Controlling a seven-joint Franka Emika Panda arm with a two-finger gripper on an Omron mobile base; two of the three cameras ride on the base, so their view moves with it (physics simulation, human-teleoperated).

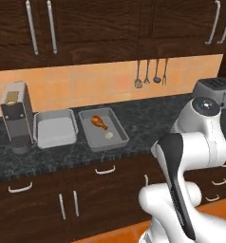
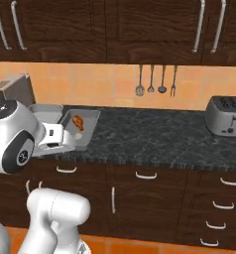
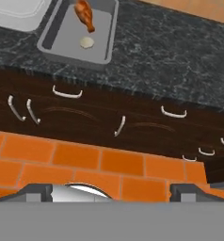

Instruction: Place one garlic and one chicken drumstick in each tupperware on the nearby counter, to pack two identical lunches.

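Note:
On the speckled counter [image 1: 148,118] two tupperware stand side by side. The darker grey tupperware [image 1: 93,135] [image 2: 88,119] [image 3: 67,40] holds a brown chicken drumstick [image 1: 99,122] [image 2: 78,121] [image 3: 84,14] and a pale garlic [image 1: 109,135] [image 2: 79,135] [image 3: 87,43]. To its left is the pale tupperware [image 1: 55,130] [image 3: 15,14], with nothing showing inside. My gripper [image 3: 114,193] is open, its fingertips [image 3: 38,190] far apart with nothing between them. It hangs back from the counter over the floor, looking at the cabinet fronts.
A grey-and-black coffee machine [image 1: 15,116] stands left of the trays. A toaster [image 1: 214,90] [image 2: 226,115] sits at the counter's right end. Utensils [image 1: 150,73] [image 2: 156,79] hang on the tiled wall. Dark drawers with silver handles [image 3: 67,93] rise above orange floor tiles [image 3: 109,160].

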